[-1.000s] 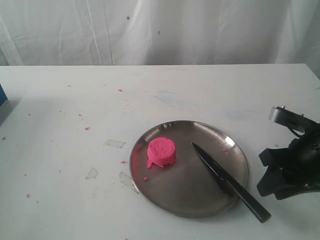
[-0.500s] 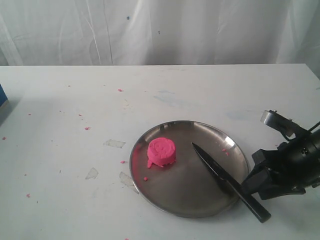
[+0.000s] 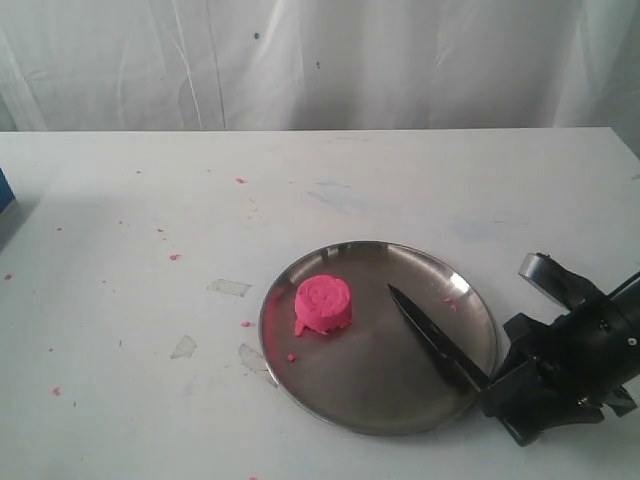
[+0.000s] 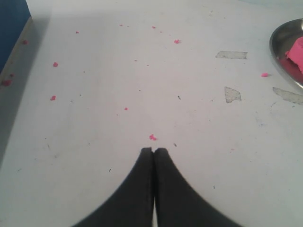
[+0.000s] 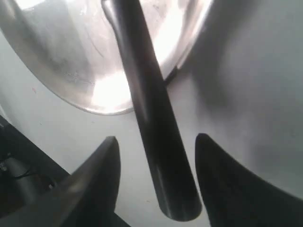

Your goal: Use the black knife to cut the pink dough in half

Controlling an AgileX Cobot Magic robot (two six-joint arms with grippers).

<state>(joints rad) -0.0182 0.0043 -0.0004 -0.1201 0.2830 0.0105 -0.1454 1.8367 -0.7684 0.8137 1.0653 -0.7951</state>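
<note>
Pink dough, an uncut puck, sits at the steel plate's nine o'clock side. Right gripper is low at the plate's four o'clock, fingers spread and straddling the black knife's handle without gripping it. Knife runs from four o'clock, tip toward eleven. Left gripper hangs pressed closed over the crumb-flecked table.

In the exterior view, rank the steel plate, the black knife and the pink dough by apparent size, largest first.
1. The steel plate, widest by far.
2. The black knife; its handle is hidden under the right gripper, but the visible blade alone outspans the dough.
3. The pink dough.
</note>
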